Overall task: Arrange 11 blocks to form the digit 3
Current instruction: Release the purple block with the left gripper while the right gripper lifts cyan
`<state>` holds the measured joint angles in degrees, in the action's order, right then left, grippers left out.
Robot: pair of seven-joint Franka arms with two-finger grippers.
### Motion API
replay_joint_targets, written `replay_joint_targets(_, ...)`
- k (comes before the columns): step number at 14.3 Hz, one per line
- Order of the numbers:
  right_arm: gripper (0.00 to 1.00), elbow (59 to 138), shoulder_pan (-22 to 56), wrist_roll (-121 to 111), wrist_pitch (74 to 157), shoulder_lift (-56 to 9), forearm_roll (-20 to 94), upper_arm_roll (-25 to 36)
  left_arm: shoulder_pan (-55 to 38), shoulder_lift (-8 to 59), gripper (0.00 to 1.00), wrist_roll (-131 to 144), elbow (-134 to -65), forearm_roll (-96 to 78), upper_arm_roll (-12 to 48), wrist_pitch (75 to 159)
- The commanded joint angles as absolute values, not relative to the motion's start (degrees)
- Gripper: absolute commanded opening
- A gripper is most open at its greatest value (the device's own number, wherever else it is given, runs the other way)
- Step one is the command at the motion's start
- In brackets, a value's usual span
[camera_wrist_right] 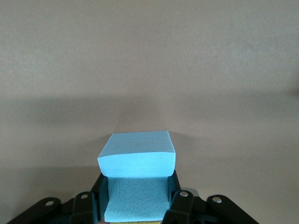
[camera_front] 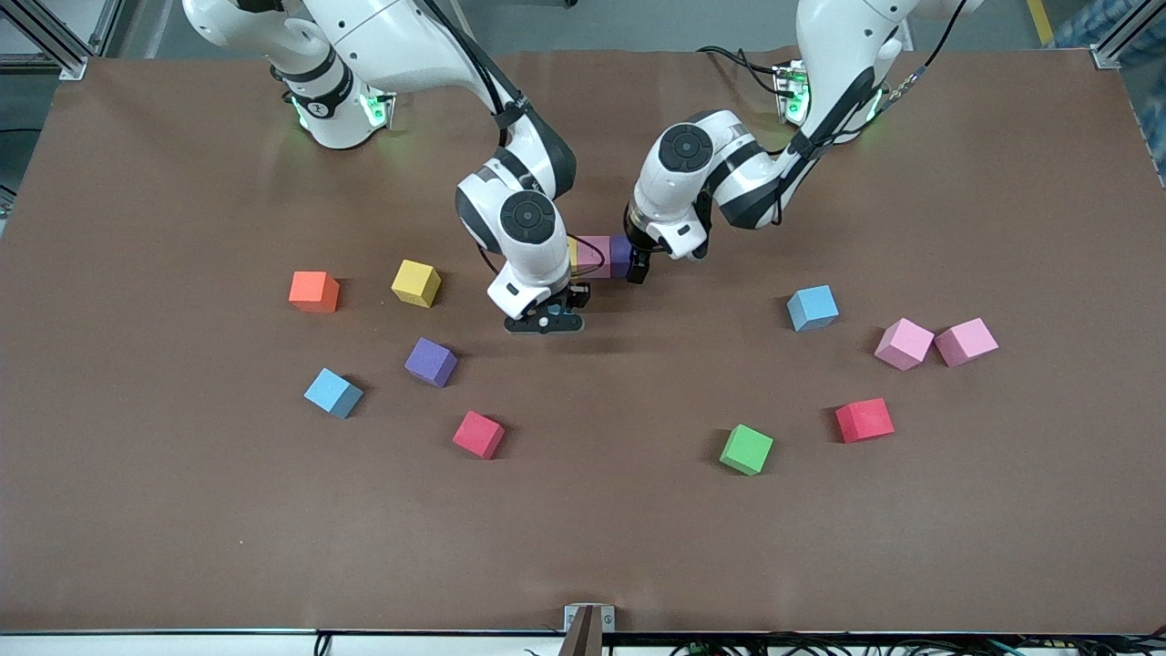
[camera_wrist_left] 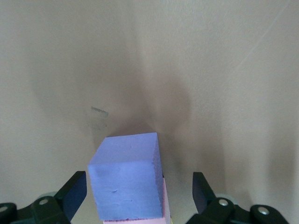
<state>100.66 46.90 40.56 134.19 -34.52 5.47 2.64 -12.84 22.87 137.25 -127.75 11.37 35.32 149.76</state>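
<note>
- Green block (camera_front: 746, 449), nearest the camera, and most others lie loose.
- Row (camera_front: 597, 256), farther than green block: three placed.
- Left hand (camera_front: 638, 271): apart over purple block (camera_wrist_left: 126, 181).
- Right hand (camera_front: 545, 321): clamped on blue block (camera_wrist_right: 138, 158).

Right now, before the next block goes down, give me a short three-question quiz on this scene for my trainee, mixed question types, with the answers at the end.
1. True or false: the right tool is shut on a light blue block.
2. Which block sits between the open fingers of the left tool? A green, B purple, C red.
3. Fill in: the two loose pink blocks lying side by side are toward the ___ arm's end.

Key
1. True.
2. B, the purple block, not gripped.
3. Left.
</note>
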Motion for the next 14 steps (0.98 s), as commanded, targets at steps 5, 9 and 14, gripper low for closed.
replay_joint_targets(5, 0.04, 107.1, 49.1, 45.2, 134.9, -29.6, 5.7, 2.6, -12.4, 13.5, 1.00, 140.0, -128.5, 12.7, 36.7, 142.2)
replay_joint_targets(9, 0.04, 107.2, 50.2, 47.4, 136.9, -29.8, 5.6, 2.7, -8.0, 9.8, 1.00, 133.5, -126.3, 12.7, 36.7, 137.9)
replay_joint_targets(14, 0.04, 107.3, 50.2, 47.4, 136.9, -29.8, 5.6, 2.7, -0.2, 12.6, 1.00, 116.9, -116.8, 12.6, 36.7, 128.8)
